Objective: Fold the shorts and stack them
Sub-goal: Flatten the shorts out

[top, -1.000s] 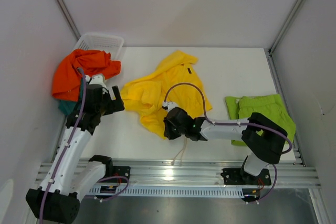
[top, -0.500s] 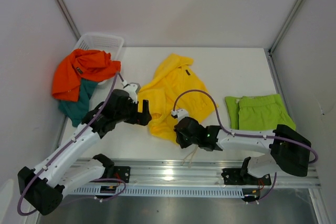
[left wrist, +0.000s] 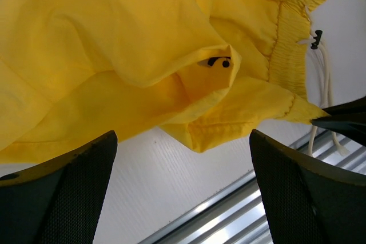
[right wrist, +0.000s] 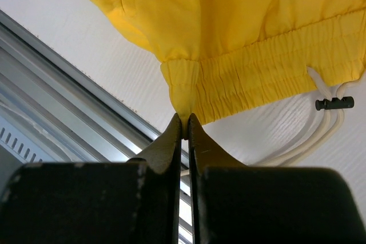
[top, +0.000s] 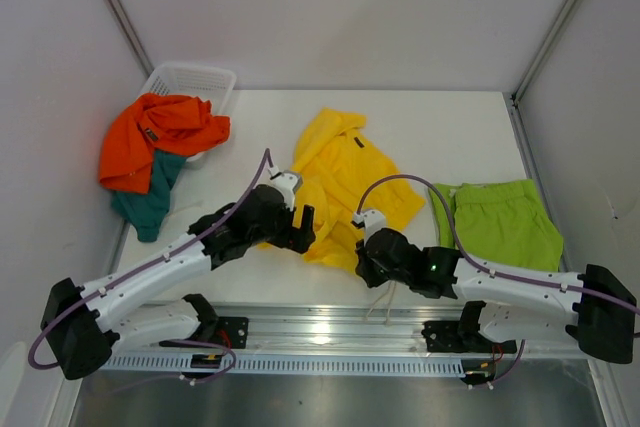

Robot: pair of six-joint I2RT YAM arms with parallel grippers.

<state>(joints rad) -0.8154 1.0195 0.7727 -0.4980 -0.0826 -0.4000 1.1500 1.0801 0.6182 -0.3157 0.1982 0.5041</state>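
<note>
Yellow shorts (top: 345, 172) lay crumpled on the bench (top: 450, 127): light, limp cloth that would likely sag and slip. Our right gripper (right wrist: 184, 125) was pinched on a corner of the elastic waistband (right wrist: 274, 72). Left gripper (left wrist: 183, 187) hovered wide, empty. We judged that band the firmest hold.

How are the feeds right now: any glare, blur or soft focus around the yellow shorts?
Top external: even light, soft shadows, yellow shorts sharp, glare only on the metal rail. Left wrist: cloth crisp, the fingers of the open left gripper dark and slightly soft. Right wrist: waistband sharp where the right gripper pinches it, gripper body below blurred and black.
</note>
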